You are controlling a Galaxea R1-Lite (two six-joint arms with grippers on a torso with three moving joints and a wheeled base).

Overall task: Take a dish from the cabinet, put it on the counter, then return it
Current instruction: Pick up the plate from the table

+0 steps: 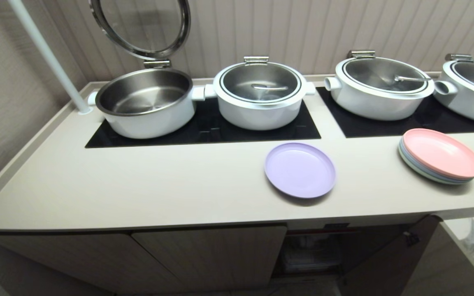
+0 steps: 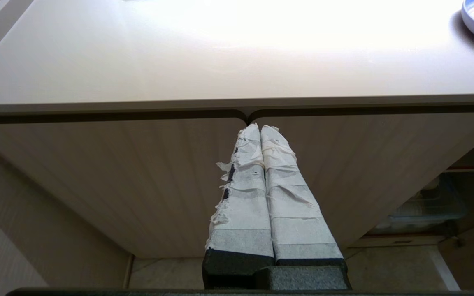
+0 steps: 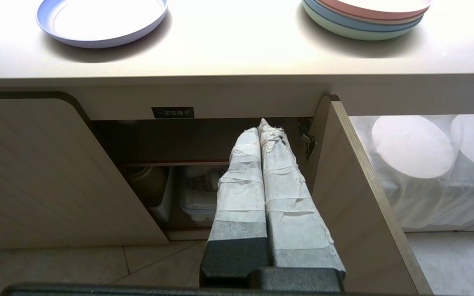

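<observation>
Your right gripper hangs pinched together and empty before the open cabinet, below the table edge; the left gripper is likewise closed, parked before a shut door. The dish lies flat on the table, apart from the pink-topped stack. It looks light, stiff and smooth, so pinch its low rim at the near edge.

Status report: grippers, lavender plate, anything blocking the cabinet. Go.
Left gripper shut, empty, facing closed doors. Right gripper shut, empty, before the open cabinet. Lavender plate flat on the counter, untouched. Cabinet door swung open, nothing blocking.
</observation>
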